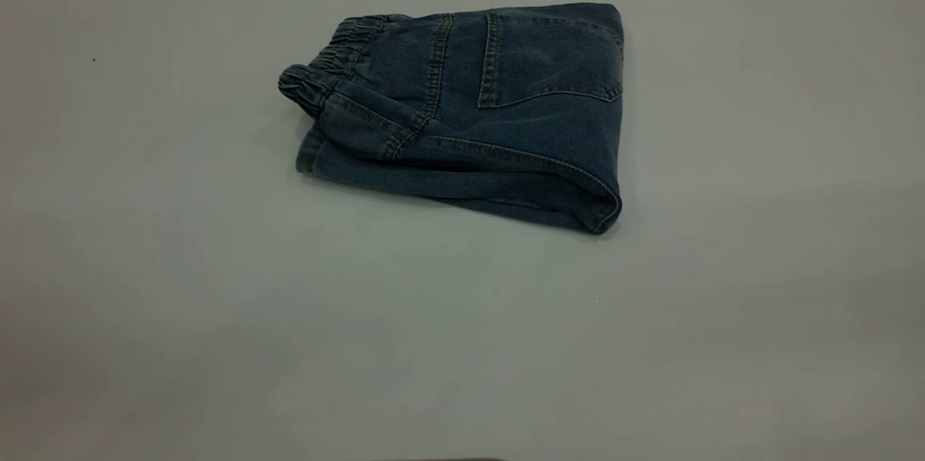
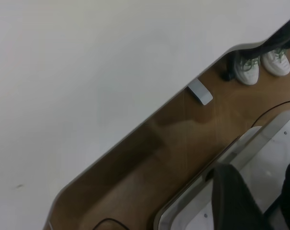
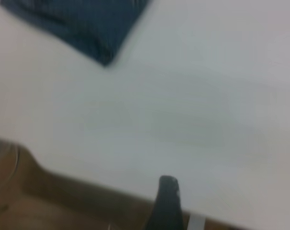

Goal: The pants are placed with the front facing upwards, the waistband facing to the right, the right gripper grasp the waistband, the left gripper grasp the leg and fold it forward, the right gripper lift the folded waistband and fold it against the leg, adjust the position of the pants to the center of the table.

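Observation:
The pants (image 1: 491, 121) lie folded into a compact blue denim bundle on the table (image 1: 217, 316), a little behind its middle, with a back patch pocket facing up. The ruched waistband (image 1: 325, 67) is at the bundle's left end. Neither arm appears in the exterior view. In the left wrist view my left gripper (image 2: 259, 178) hangs open and holds nothing, off the table's edge above a metal base plate. One corner of the pants (image 3: 87, 24) shows far off in the right wrist view. My right gripper (image 3: 166, 203) sits at the table's near edge, well away from the cloth.
Beyond the table's rim (image 2: 150, 120) lies a brown floor (image 2: 150, 182). A person's white shoes (image 2: 260, 64) stand there. The metal base plate (image 2: 279, 143) lies under the left arm, and a black cable crosses the floor. Bare table surrounds the pants on every side.

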